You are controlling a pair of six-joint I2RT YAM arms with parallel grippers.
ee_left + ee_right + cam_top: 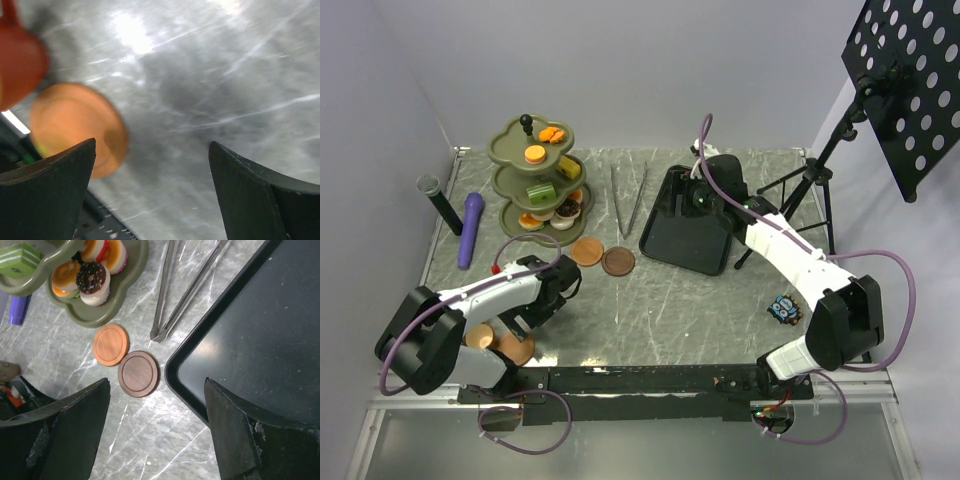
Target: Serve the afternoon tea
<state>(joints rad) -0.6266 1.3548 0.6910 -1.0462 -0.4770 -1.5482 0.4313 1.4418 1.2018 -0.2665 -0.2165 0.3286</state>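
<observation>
Left end effector (pixel 152 145): two dark matte wedge fingers spread wide, nothing between them, over the table (pixel 700 310) well in front of the stand (pixel 535 165). Beside one finger are a flat orange disc (pixel 75 127) and a reddish-brown rounded piece (pixel 20 60), both blurred, kind not discernible. Right end effector (pixel 157 382): scuffed black fingers, wide apart and empty, right of the stand, above the rim of the black tray (pixel 260 330). Table: grey marbled surface with white veins. Stand: olive-green and glossy, three scalloped tiers, a black knob on top. Orange pastries (pixel 552 134) lie on the top tier and a green block pastry (pixel 540 190) on the middle. The bottom tier holds a chocolate-topped sprinkled pastry (pixel 91 277) and an orange-glazed ring (pixel 65 275). Light saucer (pixel 110 344) and dark saucer (pixel 138 373): round, wood-grained, rimmed, edge to edge just in front of the stand's bottom tier. Tongs (pixel 170 300): slim bright metal, lying between stand and tray. Tray: rectangular with rounded corners and a raised rim. Purple cylinder (pixel 470 228): left of the stand. Small blue patterned item (pixel 783 310): far right of the stand, its print too small to read.
</observation>
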